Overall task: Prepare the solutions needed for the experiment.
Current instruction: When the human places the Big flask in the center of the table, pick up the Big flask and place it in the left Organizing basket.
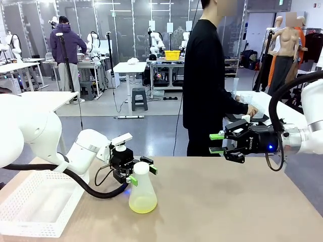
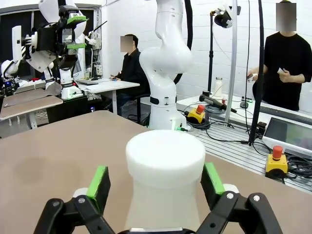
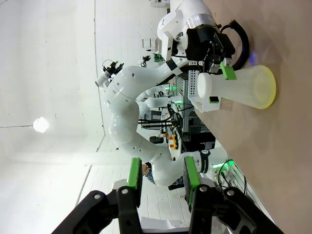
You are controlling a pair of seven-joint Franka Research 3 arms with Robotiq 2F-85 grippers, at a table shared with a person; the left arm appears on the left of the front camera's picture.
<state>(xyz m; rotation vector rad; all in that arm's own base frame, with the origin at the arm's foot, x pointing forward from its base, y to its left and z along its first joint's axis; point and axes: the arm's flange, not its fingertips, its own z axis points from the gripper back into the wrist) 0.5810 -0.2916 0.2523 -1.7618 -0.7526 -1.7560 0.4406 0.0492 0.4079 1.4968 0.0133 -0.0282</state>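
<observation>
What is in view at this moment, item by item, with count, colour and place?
conical flask: one, frosted white, upright on the table's near middle, neck between the left end effector's fingers.
solution: one small amount, pale yellow-green, in the flask's bottom.
basket: one, white, perforated, at the table's near left corner.
table: one, tan top.
person: one, black top, standing at the far side, hands at a side bench.
left end effector: one, black with green pads, around the flask's neck; the left wrist view shows gaps between pads and neck.
right end effector: one, black with green pads, raised above the table's right side, partly open, holding nothing.
</observation>
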